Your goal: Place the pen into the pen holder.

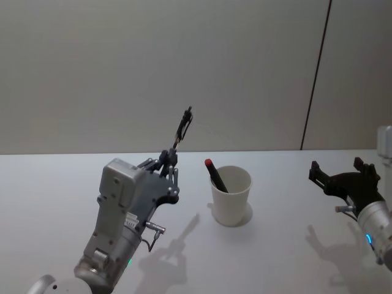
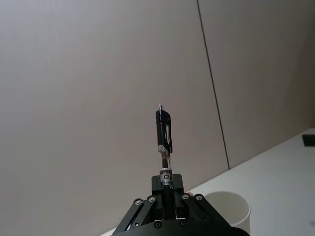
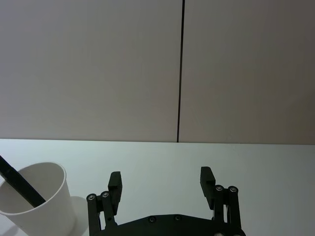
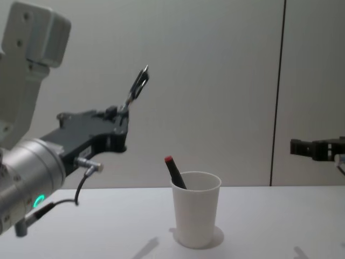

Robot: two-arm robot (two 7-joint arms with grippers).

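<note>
Beside the pen holder (image 1: 231,196) — left claw (image 1: 169,157) clamps pen (image 1: 183,128)

**Black, White and a Red Cap**

The pen (image 2: 164,132) was black with a clear, silver-banded lower barrel. The pen holder (image 1: 231,202) was plain white, the second pen (image 1: 215,176) black, red-capped. The counter (image 1: 61,196) was white. The left gripper (image 2: 166,183) and right gripper (image 3: 161,176) were black.

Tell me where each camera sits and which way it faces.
Head: high, looking down at table; left gripper holding pen, open right gripper.
Chest: low, looking across; both grippers at edges.
Left wrist: behind left gripper, looking along pen toward wall.
Right wrist: behind right gripper, facing wall.
All share the pen holder.
</note>
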